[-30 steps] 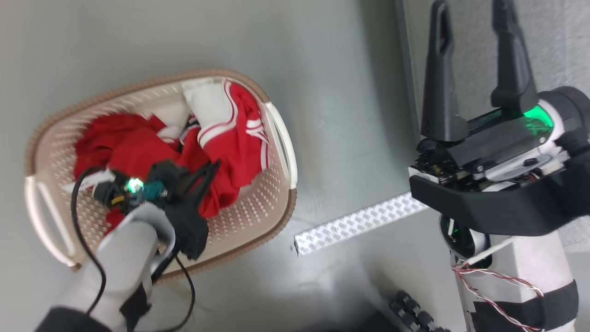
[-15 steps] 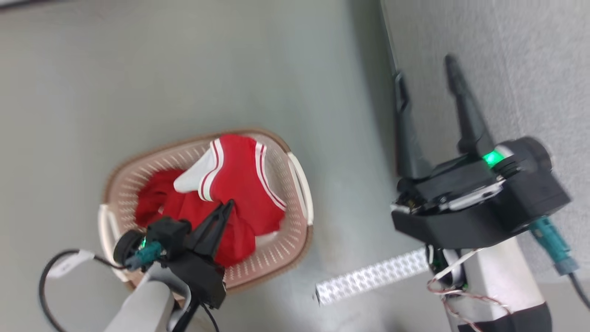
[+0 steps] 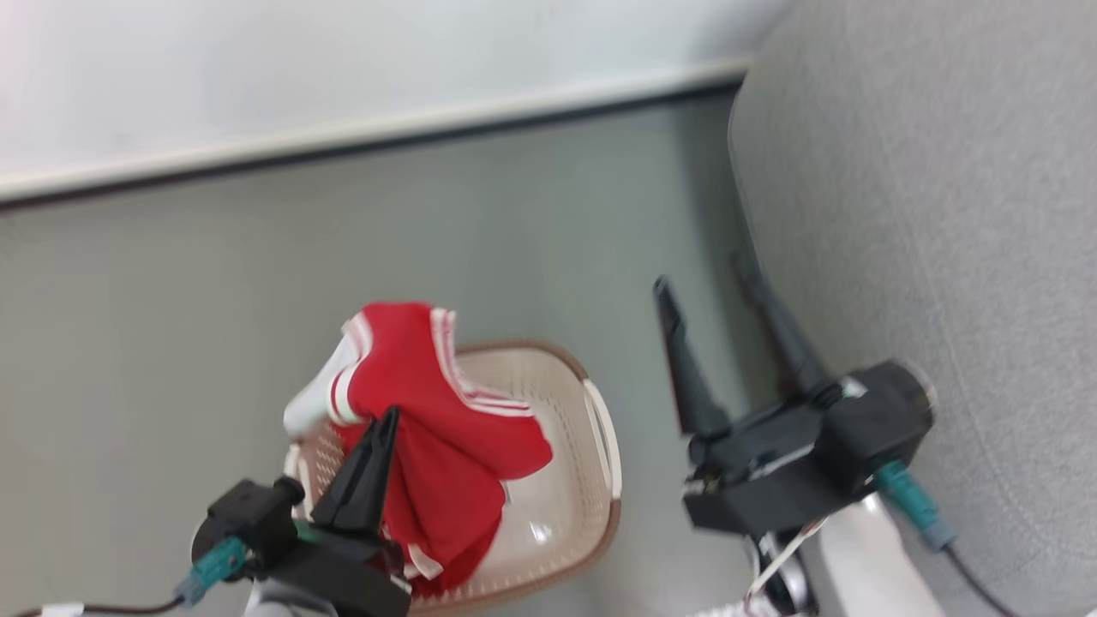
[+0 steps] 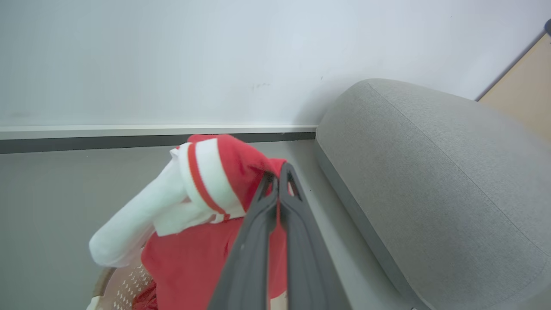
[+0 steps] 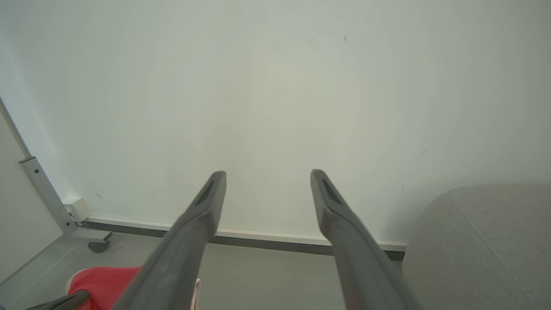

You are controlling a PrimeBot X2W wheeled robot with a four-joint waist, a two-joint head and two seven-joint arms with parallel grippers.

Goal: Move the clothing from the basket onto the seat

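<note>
Red clothing hangs pinched in the left hand above the basket, seat at three o'clock unreached; right hand gapes empty.

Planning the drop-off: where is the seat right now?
The seat runs down the head view's right side, beside the open right gripper; the basket sits left of both.

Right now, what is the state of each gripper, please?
Left gripper: closed on the soft red white-striped garment.
Right gripper: open, holding nothing.
</note>
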